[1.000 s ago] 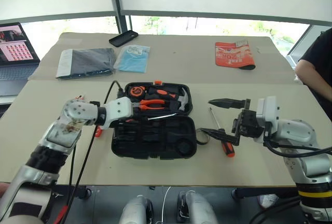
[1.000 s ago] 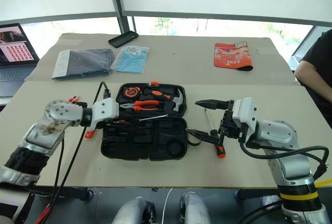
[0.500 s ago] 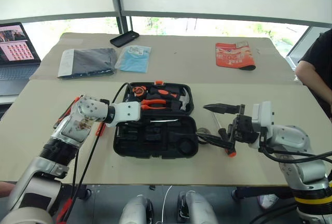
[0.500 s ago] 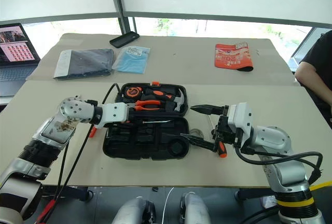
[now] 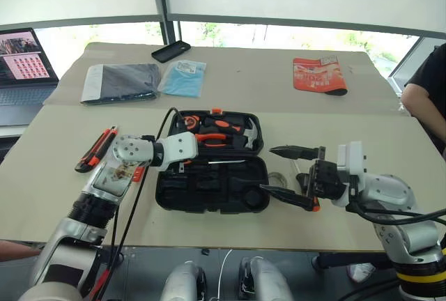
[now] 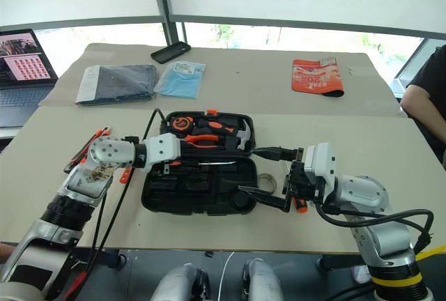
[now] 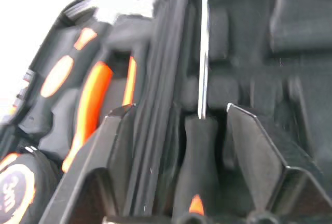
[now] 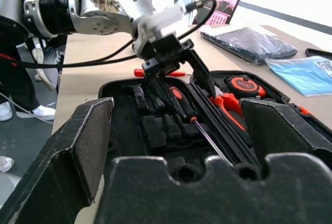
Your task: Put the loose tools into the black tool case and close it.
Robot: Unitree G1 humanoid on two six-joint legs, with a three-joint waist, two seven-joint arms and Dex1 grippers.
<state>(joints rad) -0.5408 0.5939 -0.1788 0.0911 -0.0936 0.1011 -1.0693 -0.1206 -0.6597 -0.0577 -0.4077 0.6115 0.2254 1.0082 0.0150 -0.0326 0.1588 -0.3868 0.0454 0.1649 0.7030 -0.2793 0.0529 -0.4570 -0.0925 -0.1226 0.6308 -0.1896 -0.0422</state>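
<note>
The left gripper (image 8: 174,60) has its fingers spread either side of an orange-and-black-handled screwdriver (image 7: 199,146), which lies between them in a recess of the black tool case (image 5: 212,189), so the tool looks just seated. Beyond it, the pliers (image 5: 209,137) and hammer (image 5: 245,132) fill the far half. The right gripper (image 5: 289,172) waits wide apart and empty beside the case, near a second screwdriver (image 6: 298,203). The utility knife (image 5: 96,149) lies behind the left arm.
</note>
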